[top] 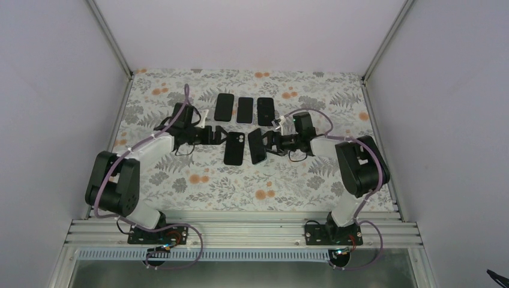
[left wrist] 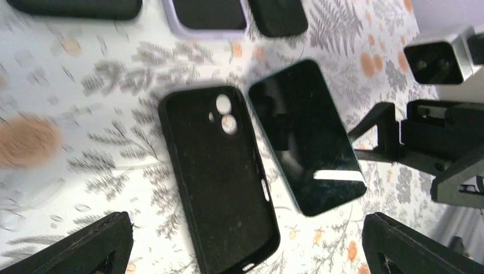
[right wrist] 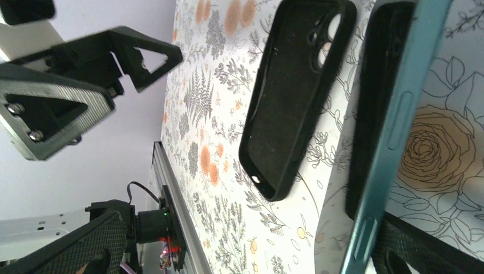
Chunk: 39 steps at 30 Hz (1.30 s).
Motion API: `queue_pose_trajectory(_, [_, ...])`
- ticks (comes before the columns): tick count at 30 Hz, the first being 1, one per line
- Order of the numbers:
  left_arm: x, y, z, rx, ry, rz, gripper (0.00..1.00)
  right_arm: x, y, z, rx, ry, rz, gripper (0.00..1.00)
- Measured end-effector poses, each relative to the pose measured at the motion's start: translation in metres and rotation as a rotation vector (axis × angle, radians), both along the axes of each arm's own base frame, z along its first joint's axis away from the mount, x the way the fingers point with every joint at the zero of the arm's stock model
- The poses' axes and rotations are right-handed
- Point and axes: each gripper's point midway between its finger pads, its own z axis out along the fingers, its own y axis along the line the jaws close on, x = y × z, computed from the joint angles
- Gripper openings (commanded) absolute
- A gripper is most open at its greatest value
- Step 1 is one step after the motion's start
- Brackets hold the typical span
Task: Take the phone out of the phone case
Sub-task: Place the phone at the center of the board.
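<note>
The empty black phone case (top: 234,148) lies inner side up on the floral table; it also shows in the left wrist view (left wrist: 220,177) and the right wrist view (right wrist: 297,97). The phone (top: 257,146), dark screen up (left wrist: 305,134), lies just right of the case and apart from it. Its teal side edge (right wrist: 394,131) fills the right of the right wrist view. My left gripper (top: 215,135) is open and empty (left wrist: 245,254), in the air above and left of the case. My right gripper (top: 271,143) is open (right wrist: 248,254), one finger (right wrist: 416,257) right beside the phone's edge.
Three more dark phones or cases lie in a row behind: one (top: 224,107), one (top: 245,110) and one (top: 266,111). Side walls rise at the left and right table edges. An aluminium rail (top: 240,231) runs along the near edge.
</note>
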Motion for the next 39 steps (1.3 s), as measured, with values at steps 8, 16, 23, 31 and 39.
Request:
queue_pose_trajectory(8, [0.035,0.015,0.07,0.077,-0.238,0.035,1.0,0.001,-0.01,0.007,-0.034,-0.074,-0.025,0.99])
queue_pose_trajectory(16, [0.035,0.026,0.084,0.11,-0.29,0.052,1.0,0.003,-0.013,0.001,-0.052,-0.079,-0.035,0.99])
queue_pose_trajectory(23, [0.037,0.031,0.08,0.139,-0.293,0.061,1.0,0.003,-0.014,-0.009,-0.066,-0.054,-0.036,0.99])
queue_pose_trajectory(31, [0.044,0.044,0.072,0.183,-0.284,0.108,1.0,0.009,-0.017,-0.02,-0.106,-0.067,-0.054,0.99])
queue_pose_trajectory(39, [0.049,0.053,0.066,0.209,-0.268,0.148,1.0,0.011,-0.013,-0.03,-0.109,-0.05,-0.042,0.99])
